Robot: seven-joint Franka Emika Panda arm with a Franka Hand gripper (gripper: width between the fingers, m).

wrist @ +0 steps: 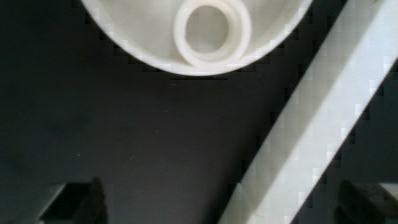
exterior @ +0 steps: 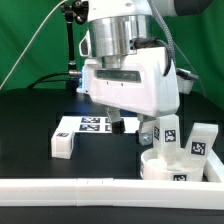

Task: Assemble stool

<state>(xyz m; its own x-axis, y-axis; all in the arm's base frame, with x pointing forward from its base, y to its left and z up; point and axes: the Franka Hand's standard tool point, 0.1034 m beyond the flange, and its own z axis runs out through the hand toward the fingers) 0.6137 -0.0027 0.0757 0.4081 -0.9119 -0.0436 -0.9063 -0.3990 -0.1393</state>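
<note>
The round white seat disc [exterior: 165, 167] lies at the front on the exterior view's right. In the wrist view it [wrist: 151, 40] shows with an oval socket in it. Two tagged white legs [exterior: 166, 134] [exterior: 203, 141] stand right behind it, one upright and one tilted. A third leg [exterior: 63, 143] lies on the table on the exterior view's left. My gripper [exterior: 118, 124] hangs low over the table left of the seat. In the wrist view the gripper [wrist: 222, 205] is open, its dark fingertips [wrist: 71, 202] wide apart with nothing held between them.
The long white L-shaped rail [exterior: 90, 190] runs along the front edge and crosses the wrist view diagonally [wrist: 320, 130]. The marker board [exterior: 88, 125] lies flat on the black table behind my gripper. A green backdrop and a black stand are at the back.
</note>
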